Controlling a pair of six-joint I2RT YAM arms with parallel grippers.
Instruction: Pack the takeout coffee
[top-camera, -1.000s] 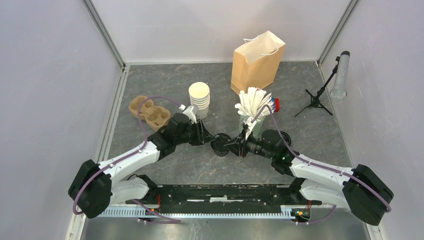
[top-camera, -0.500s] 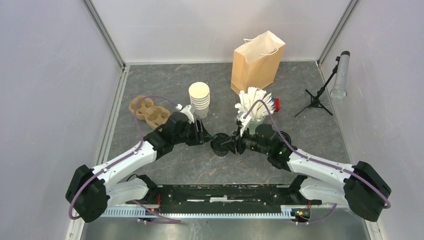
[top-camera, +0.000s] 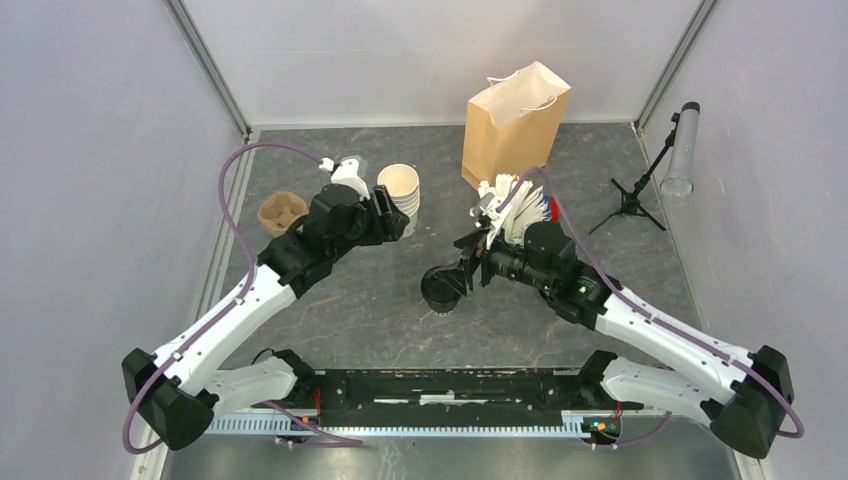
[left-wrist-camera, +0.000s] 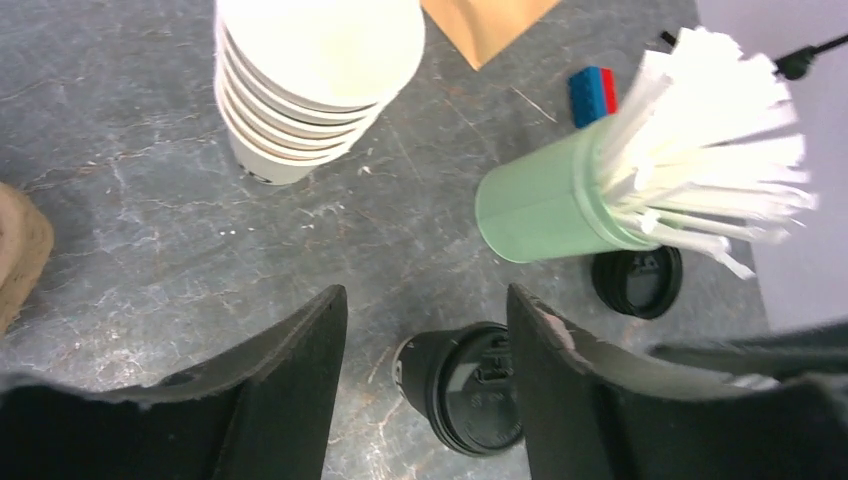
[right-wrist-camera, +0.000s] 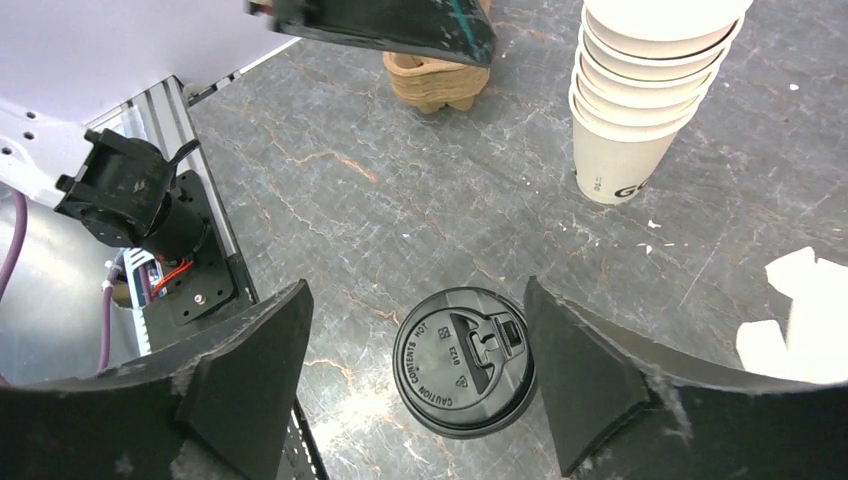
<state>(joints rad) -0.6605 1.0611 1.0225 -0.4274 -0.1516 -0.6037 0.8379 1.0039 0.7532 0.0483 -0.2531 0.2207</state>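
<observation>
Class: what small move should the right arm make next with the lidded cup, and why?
Probably lower the right gripper and close it on the lidded cup: its jaws stand open above the cup, which stands upright and untouched on the table, not yet in the brown paper bag.

Bright, even light — soft shadows, wrist-view foreground blurred.

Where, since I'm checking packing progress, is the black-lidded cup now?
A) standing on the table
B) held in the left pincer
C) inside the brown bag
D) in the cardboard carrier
A: the black-lidded cup stands upright on the table, with the left pincer and right pincer open, neither gripping it.
</observation>
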